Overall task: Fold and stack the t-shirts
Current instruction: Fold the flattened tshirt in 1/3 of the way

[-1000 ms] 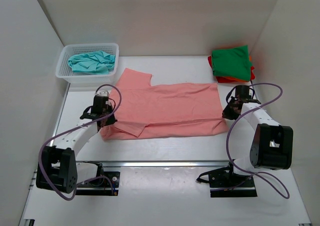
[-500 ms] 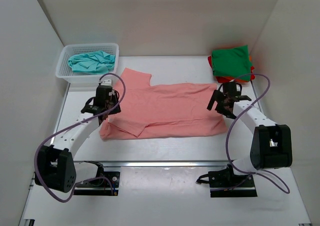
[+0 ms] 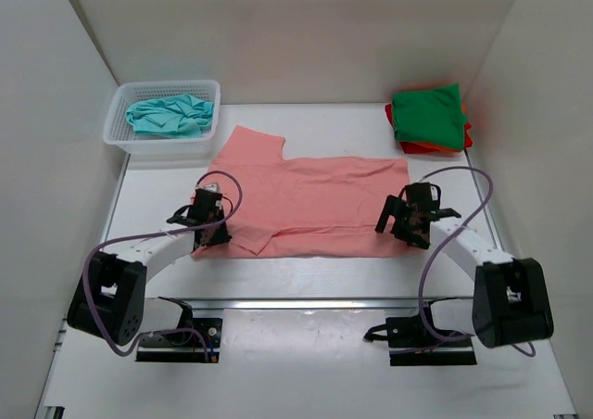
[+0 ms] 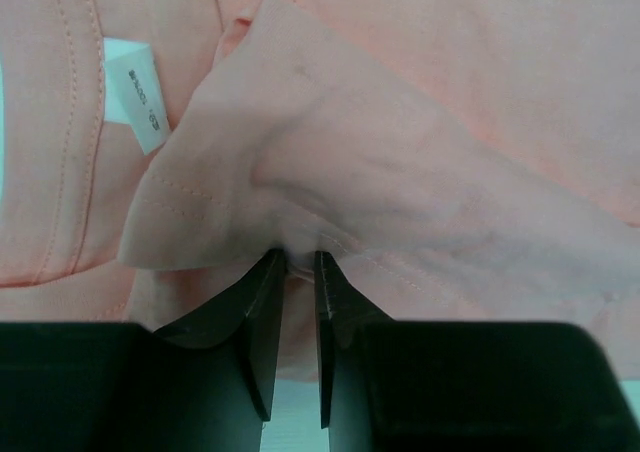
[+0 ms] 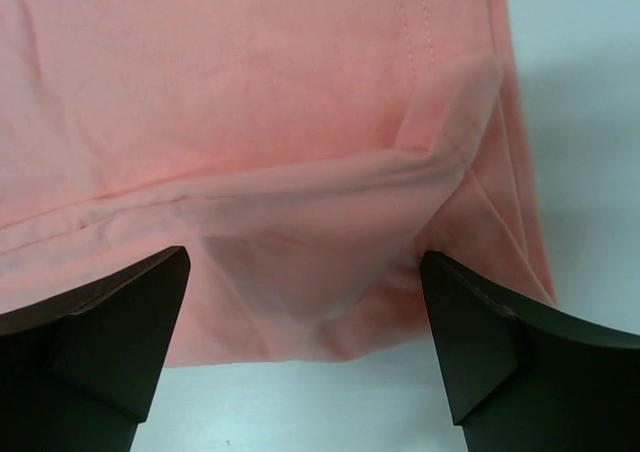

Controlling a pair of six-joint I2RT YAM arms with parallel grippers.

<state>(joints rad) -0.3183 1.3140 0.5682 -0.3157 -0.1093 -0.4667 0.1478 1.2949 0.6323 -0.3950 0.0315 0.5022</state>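
Observation:
A salmon pink t-shirt [image 3: 315, 192] lies flat across the middle of the table, folded along its length. My left gripper [image 3: 215, 232] is at its near left corner. In the left wrist view the narrow jaws [image 4: 297, 262] pinch a raised fold of the salmon sleeve [image 4: 330, 162], and a white label [image 4: 135, 92] shows to the left. My right gripper [image 3: 400, 228] is at the near right corner, open wide. Its fingertips [image 5: 305, 257] straddle the rumpled hem [image 5: 320, 222]. A teal t-shirt [image 3: 171, 115] lies crumpled in the basket. A folded green t-shirt [image 3: 426, 115] tops a stack with red [image 3: 390, 118] and orange [image 3: 437, 147] edges showing.
The white mesh basket [image 3: 119, 141] stands at the back left against the wall. The folded stack sits at the back right corner. White walls close in the table on the left, back and right. A metal rail [image 3: 306, 302] runs along the near edge.
Both grippers came in from the shirt's side edges to its near corners. The right gripper went from shut to wide open. The left one opened, then closed on the sleeve fold.

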